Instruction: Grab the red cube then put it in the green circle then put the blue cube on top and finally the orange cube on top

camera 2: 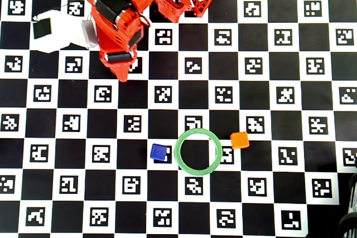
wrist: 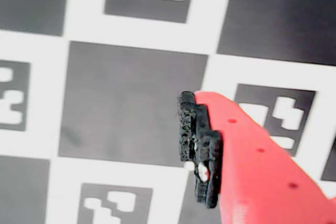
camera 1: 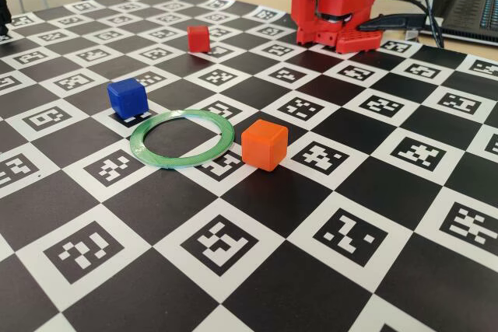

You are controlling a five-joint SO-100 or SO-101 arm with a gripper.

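The red cube (camera 1: 198, 38) sits alone toward the far edge of the desk (camera 1: 257, 270) in the fixed view, resting on the checkered marker pattern off to the left of the folded arm's base and well apart from the other pieces. In the overhead view it does not show, apparently hidden beneath the arm. In the wrist view a blurred red shape at the top edge may be that cube, though it is too cut off to be sure. The green circle (camera 1: 182, 138) lies flat nearer the middle of the desk with its hollow centre empty; the blue cube (camera 1: 128, 97) stands just beside its rim on one side and the orange cube (camera 1: 264, 144) just beside it on the other, neither inside it. So nothing is placed yet and the first step, taking the red cube, is the one in hand. The gripper (wrist: 197, 150) hovers over bare desk, holding nothing; the wrist view shows one red finger with its black pad edge-on and the other finger out of frame, so I cannot tell how wide the jaws stand. The next move likely calls for swinging the jaws over the red cube, spreading them to either side, and lowering squarely onto its flat faces.
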